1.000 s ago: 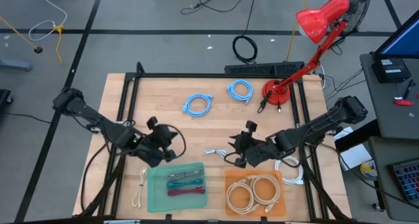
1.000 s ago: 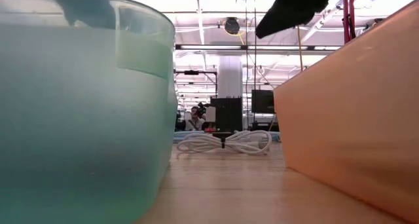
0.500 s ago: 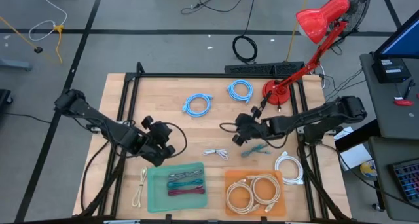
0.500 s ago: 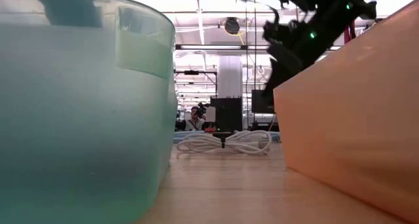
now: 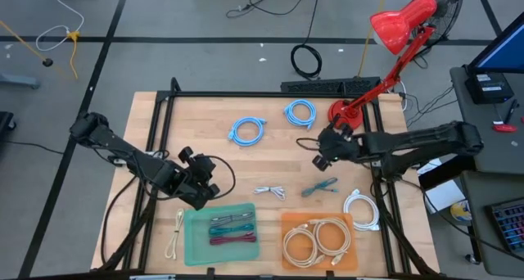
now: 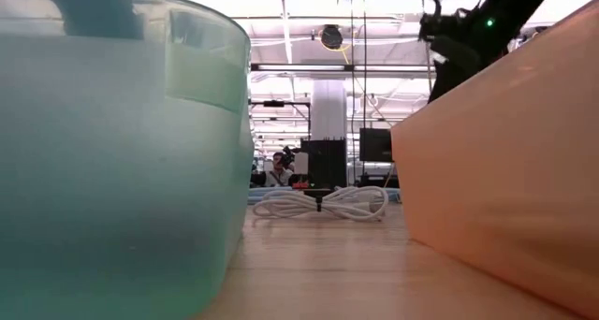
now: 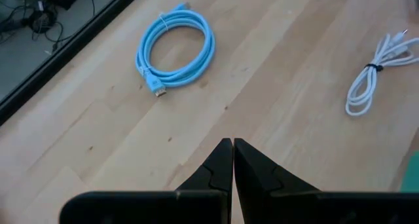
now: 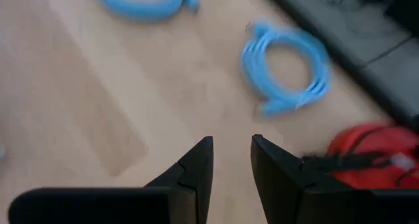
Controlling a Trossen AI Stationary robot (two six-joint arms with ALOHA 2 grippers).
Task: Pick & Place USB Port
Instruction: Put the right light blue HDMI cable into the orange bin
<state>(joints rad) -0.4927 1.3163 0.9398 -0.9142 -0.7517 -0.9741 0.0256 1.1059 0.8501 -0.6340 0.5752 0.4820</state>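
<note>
Pale wooden tabletop [image 5: 270, 161] with a black metal frame fills the overhead view. Along its near edge sit a translucent teal plastic bin [image 5: 220, 233] holding dark red and green cables, and an orange plastic bin [image 5: 319, 240] holding coiled cream cables. Between and just behind them lies a small bundled white USB cable [image 5: 270, 191], with a short teal cable [image 5: 319, 186] beside it, both loose on the wood. Two coiled light-blue cables [image 5: 247, 130] lie further back, near a red desk lamp [image 5: 393, 34]. A coiled white cable [image 5: 361, 210] rests to the right of the orange bin.

The left gripper [image 7: 232, 160] hovers just behind the teal bin, fingers pressed together, holding nothing. The right gripper [image 8: 230, 160] sits near the lamp's base, fingers parted with an empty gap.
</note>
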